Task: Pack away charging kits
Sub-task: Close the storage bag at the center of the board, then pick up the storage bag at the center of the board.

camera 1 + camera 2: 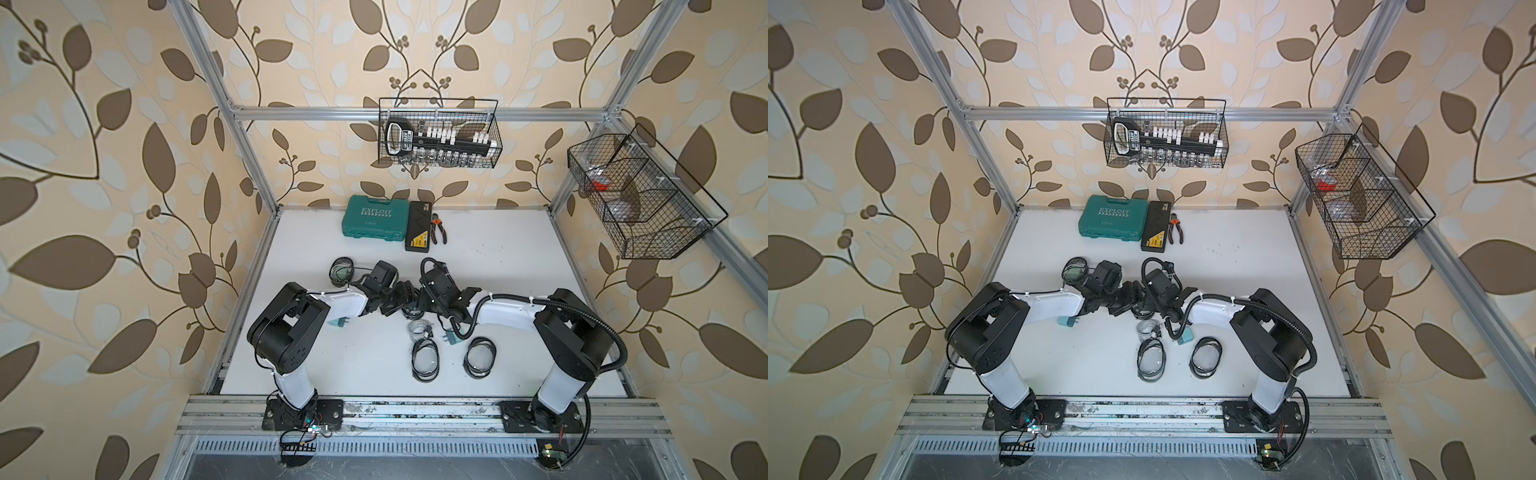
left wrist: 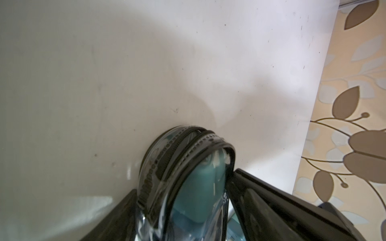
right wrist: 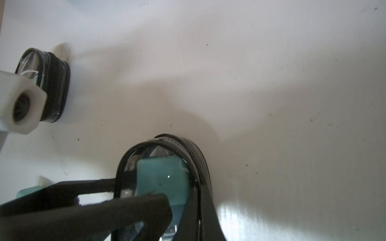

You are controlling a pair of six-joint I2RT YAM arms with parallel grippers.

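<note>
**A:** What do the kits look like?

**B:** Small teal cube adapters with metal prongs, a grey-white coiled cable [image 1: 417,328], and oval clear pouches with black zip rims.

**A:** How many of each?

**B:** Four pouches, three adapters and one cable that I can see. The held pouch [image 3: 194,158] sits between the two arms over the middle of the tabletop [image 1: 519,270], with the packed adapter [image 3: 160,175] inside it. The far pouch [image 1: 341,270] lies beyond the left arm. There is something greenish in it, but I cannot tell what. The long pouch [image 1: 425,359] and the round pouch [image 1: 480,352] lie near each other toward the front. One loose adapter [image 1: 338,323] lies under the left arm. The other adapter [image 1: 451,337] lies just beside the cable.

**A:** And the pincers?

**B:** The left pincer [image 2: 186,181] is spread wide, with a finger on each side of the held pouch. Whether it squeezes the pouch, I cannot tell. The right pincer [image 3: 140,194] is closed, pinching that pouch's rim.

**A:** Any other containers?

**B:** The back wire basket [image 1: 496,145] holds a socket rack [image 1: 440,139]. The partitioned basket [image 1: 648,245] has something red [image 1: 600,183] in one compartment.
</note>
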